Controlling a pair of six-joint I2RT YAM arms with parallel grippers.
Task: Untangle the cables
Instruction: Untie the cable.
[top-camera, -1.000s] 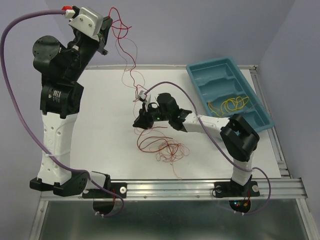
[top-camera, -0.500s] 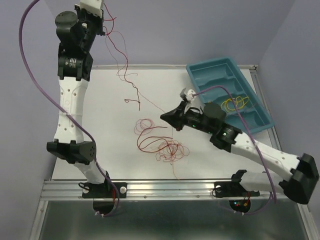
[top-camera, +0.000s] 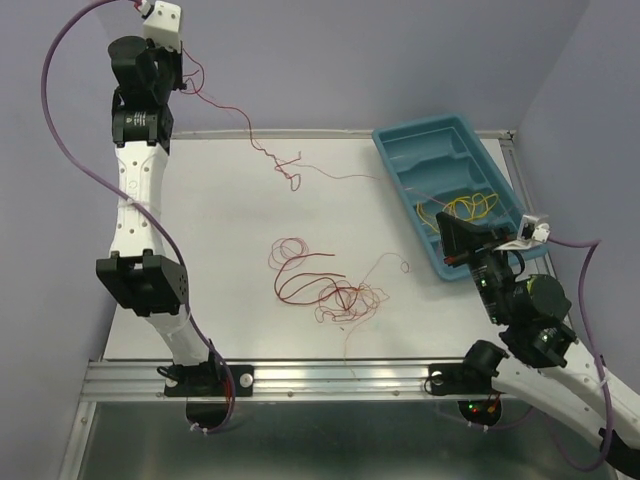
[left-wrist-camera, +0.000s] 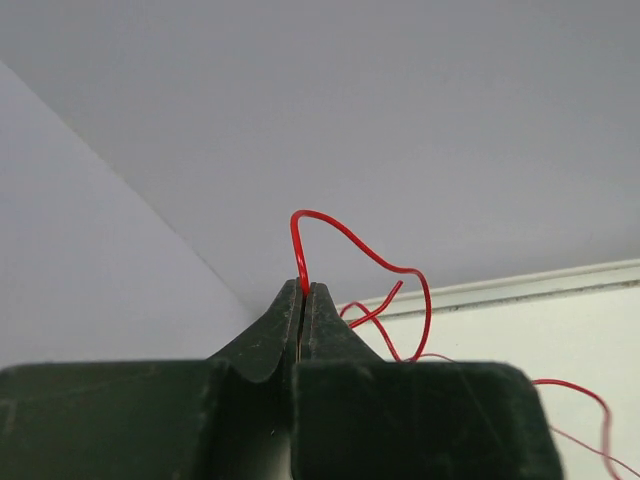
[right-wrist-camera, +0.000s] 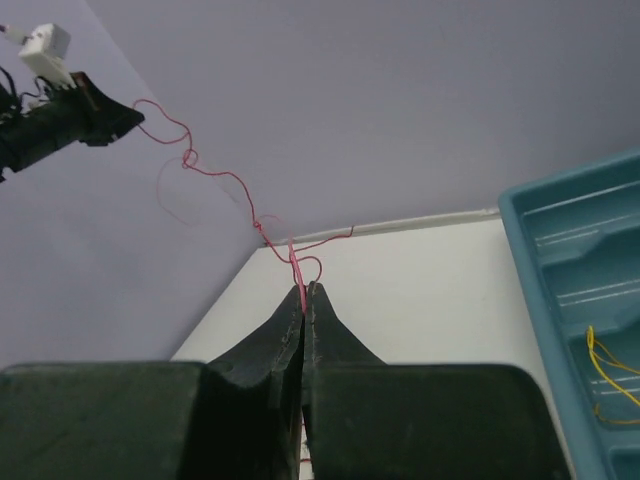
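Left gripper raised high beyond far left corner of tabletop, fingers pressed shut, pinching end of red cable. That cable hangs in air, curls above far edge, thins out toward right side. Right gripper by right edge, just beside teal tray, fingers closed on thin pinkish-red strand. Loose tangle of red cables lies mid-table toward near edge. Yellow cable coiled in tray compartment.
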